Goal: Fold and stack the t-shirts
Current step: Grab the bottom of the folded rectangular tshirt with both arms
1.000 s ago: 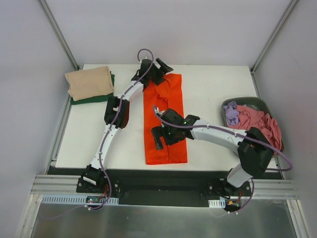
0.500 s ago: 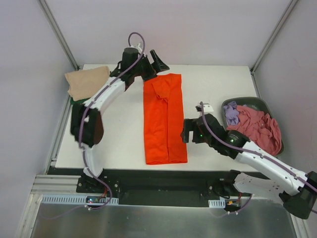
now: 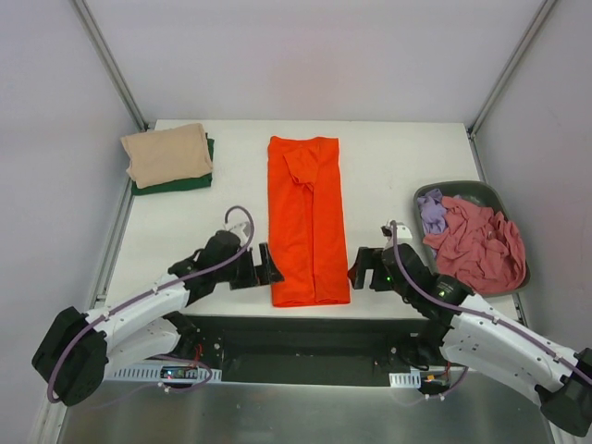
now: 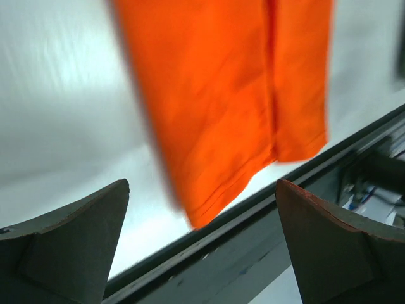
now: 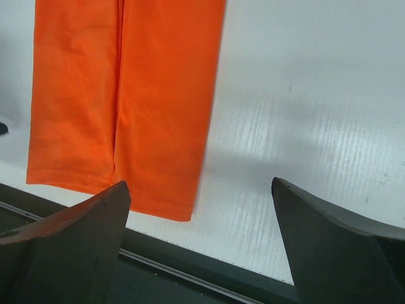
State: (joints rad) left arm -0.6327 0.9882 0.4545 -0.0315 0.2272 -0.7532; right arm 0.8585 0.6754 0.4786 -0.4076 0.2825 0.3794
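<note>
At the near edge of the table (image 3: 398, 166) the left gripper (image 3: 267, 266) and the right gripper (image 3: 358, 268) stood wide open and empty, one beside each near corner of the one orange t-shirt (image 3: 305, 222), a long strip lying in the middle. I judged the crosswise fold was in hand, so both must next pinch those corners evenly. Farther, one pink t-shirt (image 3: 476, 240) and one lilac t-shirt (image 3: 431, 211) lay in the one basket (image 3: 472, 189) at right, and one beige t-shirt (image 3: 166, 153) lay on one dark green t-shirt (image 3: 176, 185) at far left.
</note>
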